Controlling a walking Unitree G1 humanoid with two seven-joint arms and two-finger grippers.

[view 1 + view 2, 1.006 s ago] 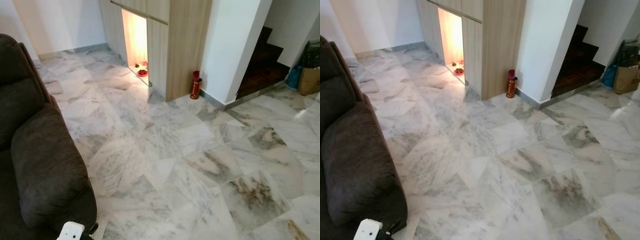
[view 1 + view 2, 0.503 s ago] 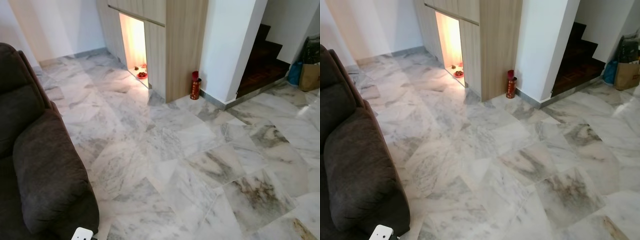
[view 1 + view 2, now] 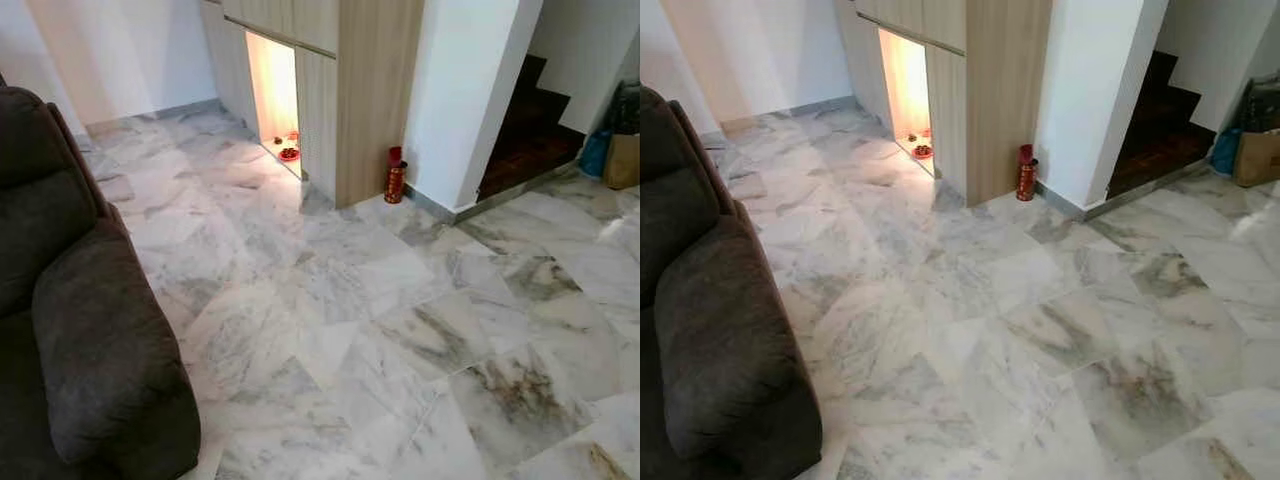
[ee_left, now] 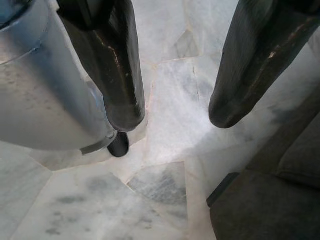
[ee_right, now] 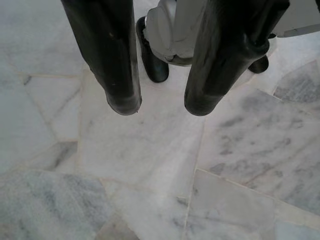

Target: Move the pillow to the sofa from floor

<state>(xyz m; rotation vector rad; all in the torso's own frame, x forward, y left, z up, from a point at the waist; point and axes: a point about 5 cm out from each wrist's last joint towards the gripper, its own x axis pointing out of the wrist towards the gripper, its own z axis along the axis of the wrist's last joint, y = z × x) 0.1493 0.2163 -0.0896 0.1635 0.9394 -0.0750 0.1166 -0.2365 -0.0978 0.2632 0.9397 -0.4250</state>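
A dark brown sofa (image 3: 80, 330) stands along the left side, its padded arm nearest me. In the left wrist view my left gripper (image 4: 175, 120) hangs open over the marble floor, with a corner of the sofa (image 4: 270, 200) close by and nothing between its fingers. My right gripper (image 5: 162, 107) hangs open above bare marble tiles near the robot's foot (image 5: 152, 55). I see no pillow in these views.
Marble floor (image 3: 380, 320) spreads ahead. A wood cabinet with a lit niche (image 3: 275, 90) holding small red items stands at the back. A red cylinder (image 3: 396, 176) sits by a white pillar. Dark stairs (image 3: 535, 130) and a cardboard box (image 3: 622, 160) are at the far right.
The view has shifted slightly as the camera moved. The white part of the left arm seen at the bottom left edge has dropped out of the eye views.
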